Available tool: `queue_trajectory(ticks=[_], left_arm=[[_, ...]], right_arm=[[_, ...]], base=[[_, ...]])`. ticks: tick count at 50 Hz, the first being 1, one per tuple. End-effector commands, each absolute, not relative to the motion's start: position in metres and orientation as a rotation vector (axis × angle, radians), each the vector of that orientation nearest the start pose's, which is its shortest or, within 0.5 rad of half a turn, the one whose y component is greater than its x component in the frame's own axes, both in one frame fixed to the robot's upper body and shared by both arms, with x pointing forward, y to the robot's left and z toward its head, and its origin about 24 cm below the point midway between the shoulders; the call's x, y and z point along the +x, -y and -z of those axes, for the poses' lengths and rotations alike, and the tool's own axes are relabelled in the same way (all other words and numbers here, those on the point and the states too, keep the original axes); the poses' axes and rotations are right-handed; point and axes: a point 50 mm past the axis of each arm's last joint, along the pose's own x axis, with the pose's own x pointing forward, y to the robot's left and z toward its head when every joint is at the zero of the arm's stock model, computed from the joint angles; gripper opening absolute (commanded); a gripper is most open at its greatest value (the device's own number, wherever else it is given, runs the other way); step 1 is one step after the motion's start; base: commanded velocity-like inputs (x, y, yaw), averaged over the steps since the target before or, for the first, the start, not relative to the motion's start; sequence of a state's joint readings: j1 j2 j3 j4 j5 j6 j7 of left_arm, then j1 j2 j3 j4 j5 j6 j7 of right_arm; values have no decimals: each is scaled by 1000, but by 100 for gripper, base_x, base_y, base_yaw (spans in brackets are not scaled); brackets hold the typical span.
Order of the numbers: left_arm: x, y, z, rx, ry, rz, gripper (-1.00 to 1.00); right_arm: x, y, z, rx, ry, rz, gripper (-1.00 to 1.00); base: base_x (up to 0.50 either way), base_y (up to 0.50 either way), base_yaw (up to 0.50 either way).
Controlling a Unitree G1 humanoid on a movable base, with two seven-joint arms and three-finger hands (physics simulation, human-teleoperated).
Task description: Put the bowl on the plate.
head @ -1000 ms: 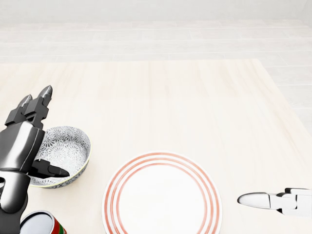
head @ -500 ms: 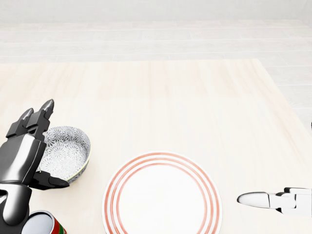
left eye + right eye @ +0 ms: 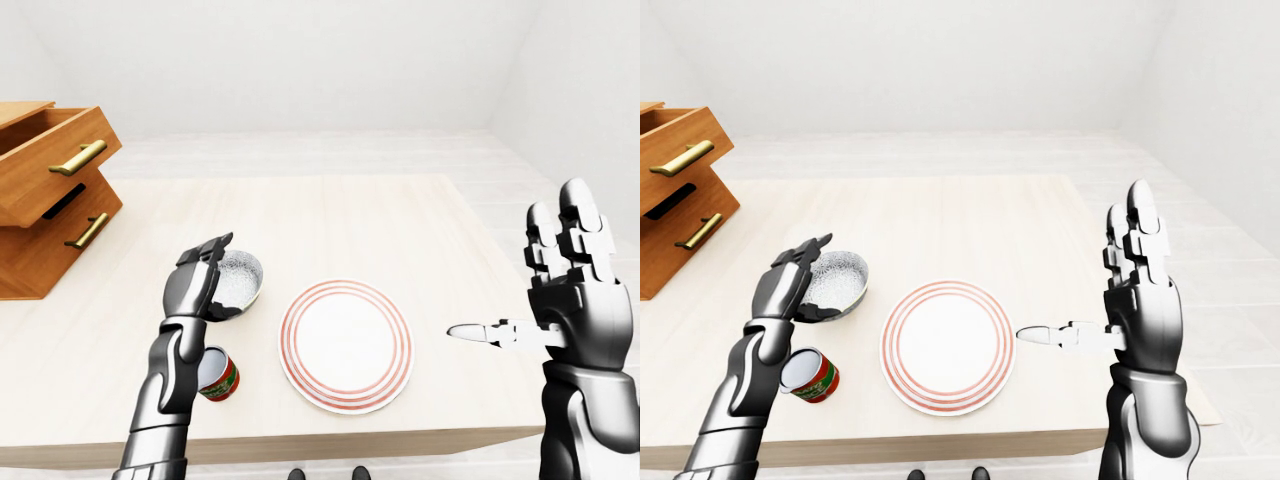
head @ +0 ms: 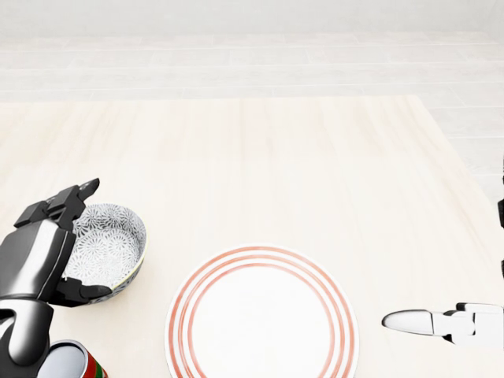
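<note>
Head view and 2 eye views of a pale wooden table (image 4: 315, 157).

The bowl (image 4: 110, 244), grey-white with a fine floral pattern inside, sits at the lower left of the head view. It lies to the left of the plate and apart from it, with bare table between the 2. In the left-eye view the bowl is upright, its opening facing up. Whether its base touches the table cannot be told.

The left hand (image 4: 35, 256) closes round the bowl's left side. Its bent fingers (image 4: 75, 195) hook over the upper-left rim and the thumb presses under the lower rim.

The plate (image 4: 177, 315), white with 3 red rings near its rim, lies flat at the lower centre of the head view and carries nothing.

A can (image 3: 810, 375) with a red and green label stands upright on the table just below the bowl, beside the left forearm.

The right hand (image 3: 1140, 300) hangs to the right of the plate, well apart from it. It is spread wide, fingers straight up and thumb pointing left toward the plate.

A wooden drawer unit (image 3: 50, 190) with brass handles stands at the upper left of the left-eye view, its top drawer pulled out.
</note>
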State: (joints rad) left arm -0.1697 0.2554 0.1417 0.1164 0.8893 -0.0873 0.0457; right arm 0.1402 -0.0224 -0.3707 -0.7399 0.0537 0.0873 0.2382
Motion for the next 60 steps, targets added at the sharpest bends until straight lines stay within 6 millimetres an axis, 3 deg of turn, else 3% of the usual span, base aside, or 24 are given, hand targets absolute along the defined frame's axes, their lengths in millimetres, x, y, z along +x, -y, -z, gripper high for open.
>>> queue_trajectory(ticks=[1, 60], left_arm=[[280, -224, -77, 1082, 88, -149, 61], [290, -218, -47, 1161, 30, -144, 60]], right_arm=[[182, 217, -170, -178, 493, 124, 100], [187, 223, -161, -164, 453, 133, 100]], base=[[0, 0, 0], [0, 0, 0]])
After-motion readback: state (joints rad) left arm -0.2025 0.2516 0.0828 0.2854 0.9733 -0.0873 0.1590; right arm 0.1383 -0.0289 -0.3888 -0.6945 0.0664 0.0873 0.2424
